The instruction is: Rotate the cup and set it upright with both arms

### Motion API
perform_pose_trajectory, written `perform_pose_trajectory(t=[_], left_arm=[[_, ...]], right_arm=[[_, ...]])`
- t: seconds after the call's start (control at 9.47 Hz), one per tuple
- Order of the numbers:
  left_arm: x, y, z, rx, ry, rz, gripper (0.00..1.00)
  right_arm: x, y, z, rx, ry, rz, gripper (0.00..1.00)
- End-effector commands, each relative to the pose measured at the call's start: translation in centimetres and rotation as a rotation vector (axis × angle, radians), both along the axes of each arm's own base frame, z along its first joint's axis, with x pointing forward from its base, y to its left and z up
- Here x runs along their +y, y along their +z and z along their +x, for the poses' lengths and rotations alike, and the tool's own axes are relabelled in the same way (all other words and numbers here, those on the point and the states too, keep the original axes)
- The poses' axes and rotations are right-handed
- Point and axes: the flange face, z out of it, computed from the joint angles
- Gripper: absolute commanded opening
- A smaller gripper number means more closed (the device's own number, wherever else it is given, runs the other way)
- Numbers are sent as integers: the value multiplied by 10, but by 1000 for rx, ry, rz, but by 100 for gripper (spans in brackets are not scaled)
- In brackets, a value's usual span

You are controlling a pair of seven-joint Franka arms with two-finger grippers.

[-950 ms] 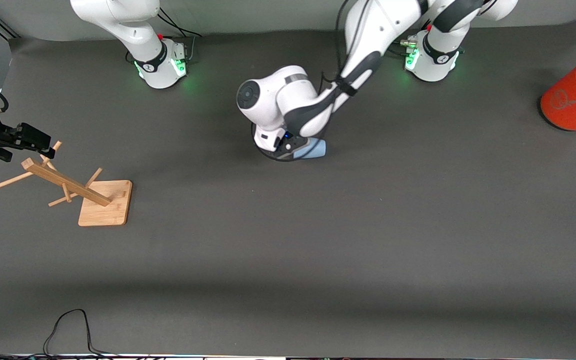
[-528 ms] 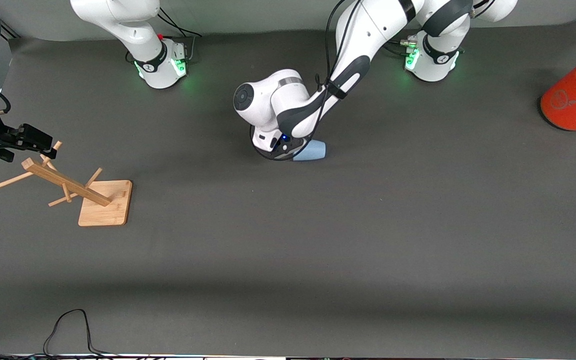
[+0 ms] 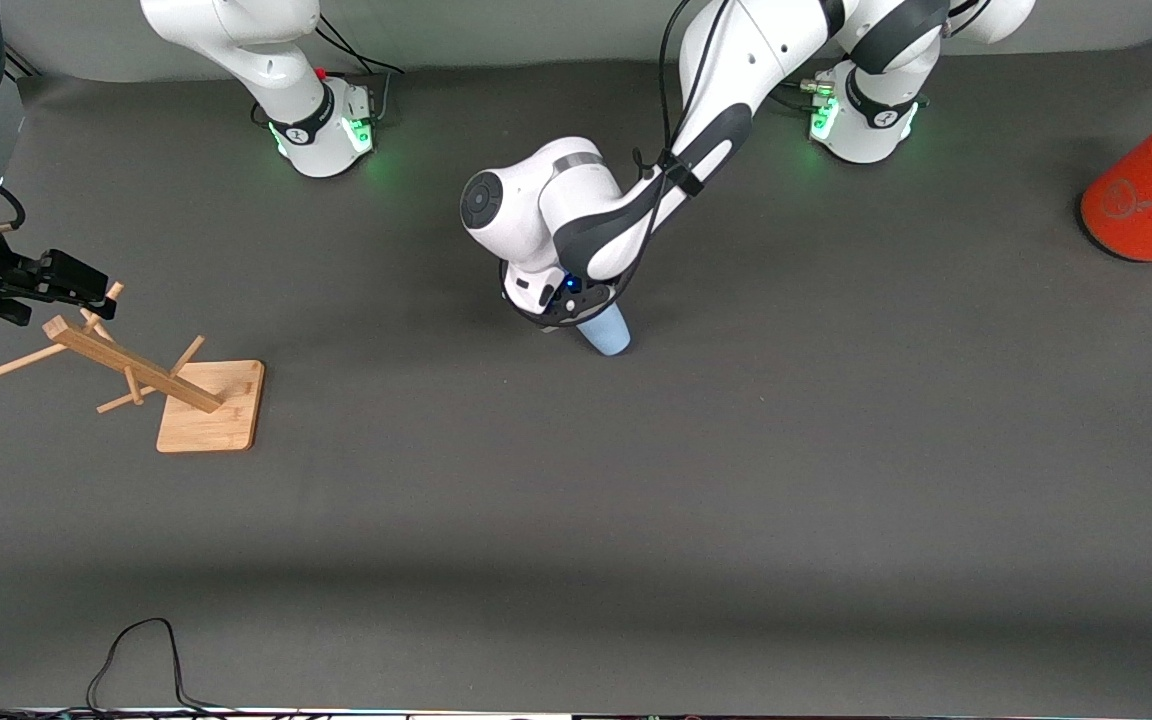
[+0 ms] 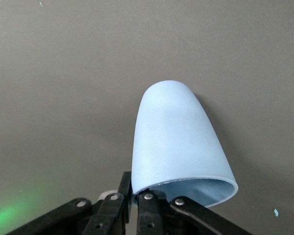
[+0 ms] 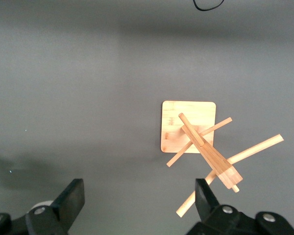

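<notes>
- Cup: pale blue, seen just above centre of the front frame, a bit toward the upper half; held tilted over the grey surface. Whether its closed end touches the surface can't be told.
- Long axis: closed end is pointed down-right in the front frame, toward the camera; open mouth is turned up toward the wrist. In the left wrist view the cup fills the centre, with the rim at the lower edge of the frame.
- Left pincer: shut on the cup's rim, one finger inside the mouth and one outside, w/ fingers seen pinching the wall at the lower centre of the wrist frame.
- Right pincer: spread wide, nothing held, at the far left edge of the front frame, over the wooden peg rack; this arm is judged to be waiting.
- Key relation: cup lies well apart from the right pincer, so the left arm is the nearer one by far; a handover would need the gap closed.
- Orange can: upper right of the frame, not involved.
</notes>
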Motion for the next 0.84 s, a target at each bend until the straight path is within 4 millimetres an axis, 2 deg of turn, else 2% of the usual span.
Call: perform_pose_trajectory(t=[0.0, 0.11, 0.32, 0.42, 0.74], left_arm=[[26, 23, 24, 101, -2, -4, 0], [42, 28, 41, 192, -14, -37, 0], [89, 37, 83, 439, -43, -201, 0], [100, 36, 92, 520, -68, -295, 0], [81, 28, 82, 636, -102, -479, 0]], right_arm=[[0, 5, 0, -15, -18, -1, 100], [0, 5, 0, -15, -18, -1, 100], [-1, 5, 0, -13, -21, -1, 100], [-1, 4, 0, -12, -21, -1, 100], [-2, 3, 0, -7, -25, -1, 100]])
